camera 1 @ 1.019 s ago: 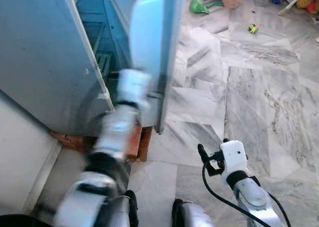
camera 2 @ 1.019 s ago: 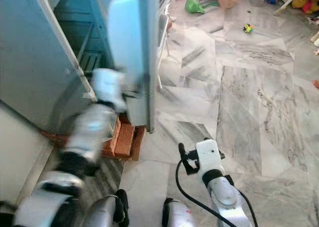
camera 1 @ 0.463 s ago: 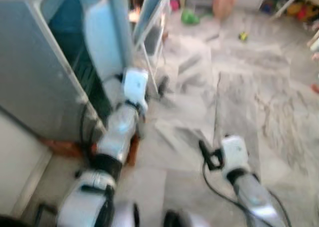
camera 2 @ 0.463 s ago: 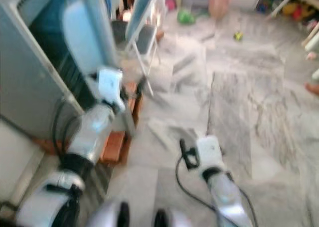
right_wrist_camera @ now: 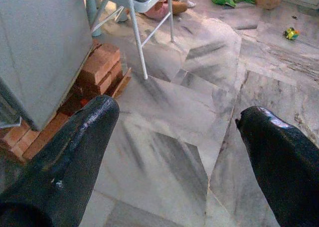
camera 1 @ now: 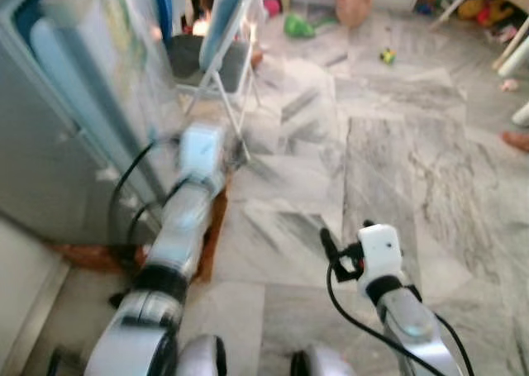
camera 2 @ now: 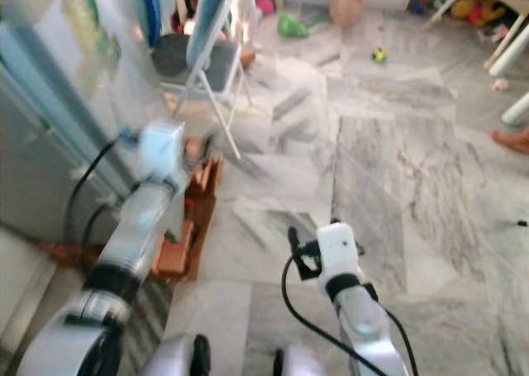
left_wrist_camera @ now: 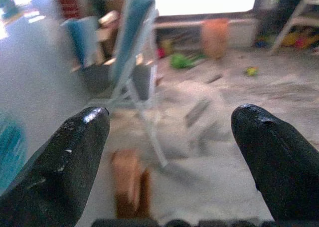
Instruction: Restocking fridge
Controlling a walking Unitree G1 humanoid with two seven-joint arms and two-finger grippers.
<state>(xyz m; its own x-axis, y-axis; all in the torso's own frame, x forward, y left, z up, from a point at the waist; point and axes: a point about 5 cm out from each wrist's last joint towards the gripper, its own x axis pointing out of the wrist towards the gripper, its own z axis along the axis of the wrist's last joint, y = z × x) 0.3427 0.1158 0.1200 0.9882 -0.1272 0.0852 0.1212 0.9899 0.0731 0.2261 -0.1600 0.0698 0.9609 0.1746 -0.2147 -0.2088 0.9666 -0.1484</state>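
Grey-veined marble floor (camera 1: 413, 145), toys scattered at the top of the frame.
The tall grey fridge (camera 2: 41, 145) stands upper left; left gripper (left_wrist_camera: 169, 152) and right gripper (right_wrist_camera: 174, 152) both have jaws spread, empty. Best steady up before reaching.

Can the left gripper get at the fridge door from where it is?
Probably yes. The left gripper is open, empty and raised beside the fridge door, with nothing seen between them. The folding chair stands just beyond. Motion blur hides the exact gap.
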